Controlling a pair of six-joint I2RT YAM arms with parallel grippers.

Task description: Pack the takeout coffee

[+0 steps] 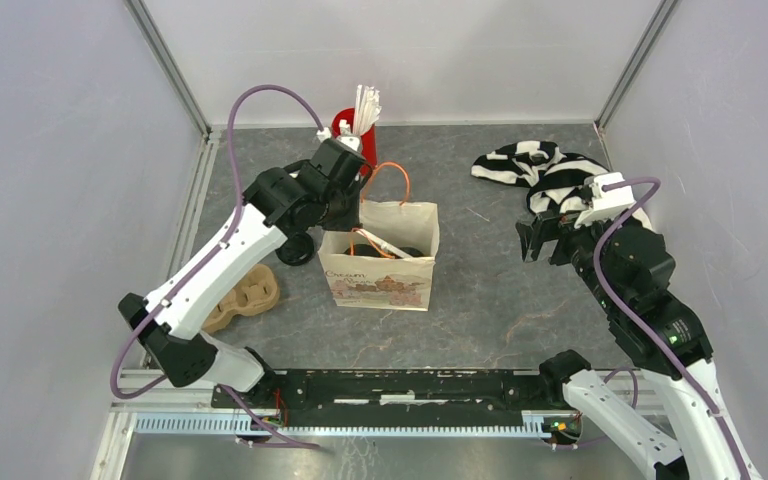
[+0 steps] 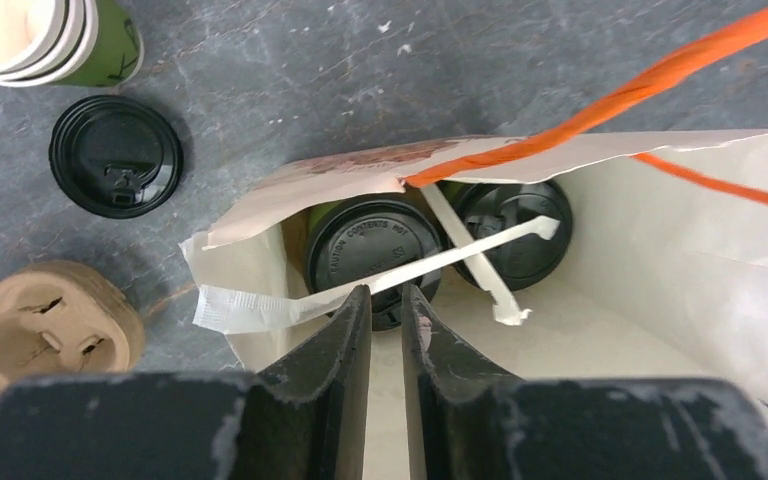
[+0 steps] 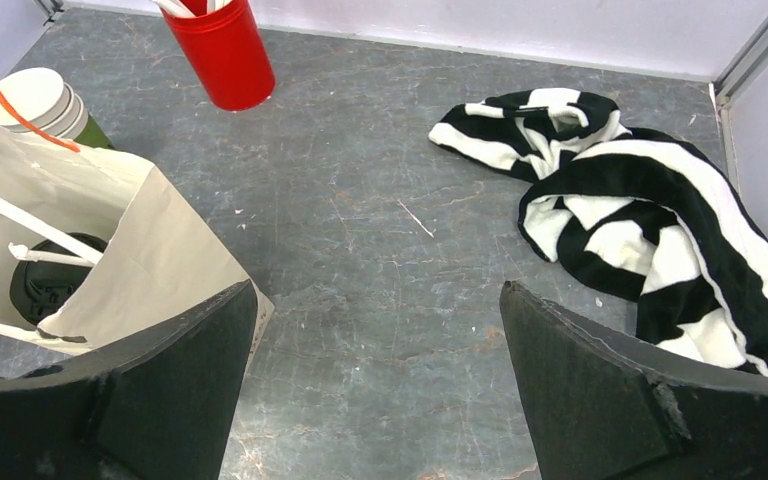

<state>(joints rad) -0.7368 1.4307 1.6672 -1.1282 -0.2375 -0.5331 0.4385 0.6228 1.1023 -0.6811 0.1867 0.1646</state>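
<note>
Left hand [image 2: 385, 295] over paper bag [image 2: 660, 230], fingers nearly together. White stick [image 2: 520, 237] crosses at the tips; grip uncertain. Both lidded coffee cups [image 2: 360, 245] stand in the bag just beyond the fingertips. Right hand [image 3: 378, 295] wide open, empty.

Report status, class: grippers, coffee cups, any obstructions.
Left gripper nearly closed above bag, grip unclear; right gripper open. Both lidded cups inside. White sticks across them.

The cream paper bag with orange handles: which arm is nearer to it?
Left. The left arm holds its jaws above the bag's open mouth; the right arm stands apart, to its right.
</note>
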